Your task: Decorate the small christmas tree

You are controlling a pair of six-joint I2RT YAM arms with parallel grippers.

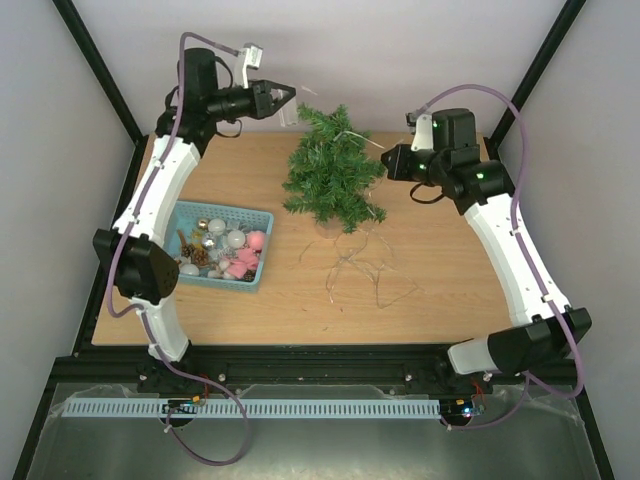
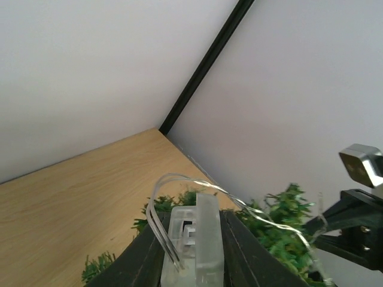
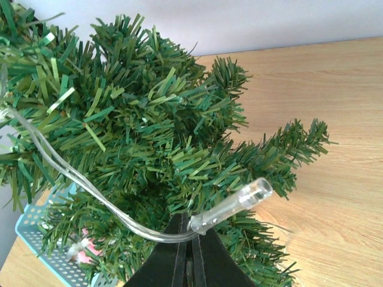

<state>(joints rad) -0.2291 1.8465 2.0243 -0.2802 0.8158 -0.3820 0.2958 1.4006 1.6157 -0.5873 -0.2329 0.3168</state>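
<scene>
nearest, slack loops of the light string (image 1: 360, 268) strewn on the table (image 1: 440, 280) at mid-frame, beside the teal basket (image 1: 267, 245) of baubles at left. just beyond, at upper centre, the small christmas tree (image 1: 330, 175), seemingly upright on the wood. probably light and easily tipped by a tug on the wire; bristly branches springy, good for snagging a strand, poor for gripping. best steadied low at the trunk, if at all. at its right flank, right gripper (image 1: 390, 160) pinched together on the thin, likely slippery wire just behind a clear bulb (image 3: 230, 206). farthest, upper left, left gripper (image 1: 283, 96) clamped on a clear plastic block (image 2: 200, 239) with wires leading out, near the upper branches.
</scene>
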